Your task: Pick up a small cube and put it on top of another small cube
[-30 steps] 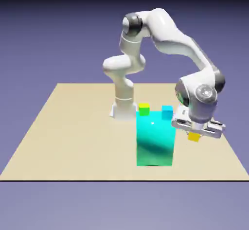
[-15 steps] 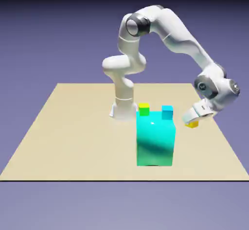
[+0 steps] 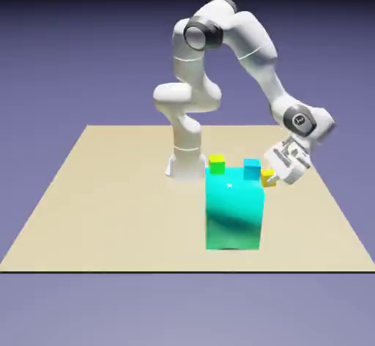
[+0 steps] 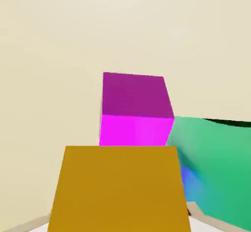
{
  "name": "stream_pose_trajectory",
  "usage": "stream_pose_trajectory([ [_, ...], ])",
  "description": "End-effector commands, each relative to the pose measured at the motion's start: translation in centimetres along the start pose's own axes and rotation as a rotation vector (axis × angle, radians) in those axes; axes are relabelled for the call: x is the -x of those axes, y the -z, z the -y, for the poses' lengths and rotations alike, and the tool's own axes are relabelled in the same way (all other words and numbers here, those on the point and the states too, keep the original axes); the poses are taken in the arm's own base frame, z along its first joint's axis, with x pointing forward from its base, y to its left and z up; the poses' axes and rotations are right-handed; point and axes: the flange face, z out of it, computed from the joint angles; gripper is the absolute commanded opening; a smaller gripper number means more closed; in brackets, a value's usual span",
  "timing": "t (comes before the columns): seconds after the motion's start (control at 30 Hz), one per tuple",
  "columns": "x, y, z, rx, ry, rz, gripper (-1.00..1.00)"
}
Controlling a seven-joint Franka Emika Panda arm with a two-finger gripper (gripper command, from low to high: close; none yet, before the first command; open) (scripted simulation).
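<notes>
I find the end effector [image 3: 272, 175] tilted and clamped on the small yellow-orange cube [image 3: 267, 176], which it holds clear of the surface [image 3: 110, 191], just beside the upper right corner of the large cyan block [image 3: 234, 209] in the exterior view. In the hand view that cube [image 4: 120, 189] fills the lower middle and hides the fingertips. I note a magenta cube [image 4: 136, 109] beyond it. The tiny cyan cube [image 3: 252, 167] stands at the block's top edge, near the held cube. A yellow-topped green cube [image 3: 217, 164] stands to its left there.
</notes>
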Motion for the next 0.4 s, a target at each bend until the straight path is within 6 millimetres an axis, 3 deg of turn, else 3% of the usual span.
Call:
stream_pose_trajectory([
  [0.0,0.5,-0.1,0.5,0.039,0.061,-0.025,-1.0],
  [0.03,0.1,-0.5,-0.9,0.014,0.057,-0.028,-1.0],
  [0.07,0.1,-0.5,-0.9,0.014,0.057,-0.028,-1.0],
  [0.23,-1.0,-6.9,0.0,0.014,0.057,-0.028,-1.0],
  [0.27,-1.0,-6.9,0.0,0.014,0.057,-0.028,1.0],
  [0.3,-1.0,-6.9,0.0,0.014,0.057,-0.028,1.0],
  [0.37,-0.7,-4.2,-0.6,0.014,0.054,-0.029,1.0],
])
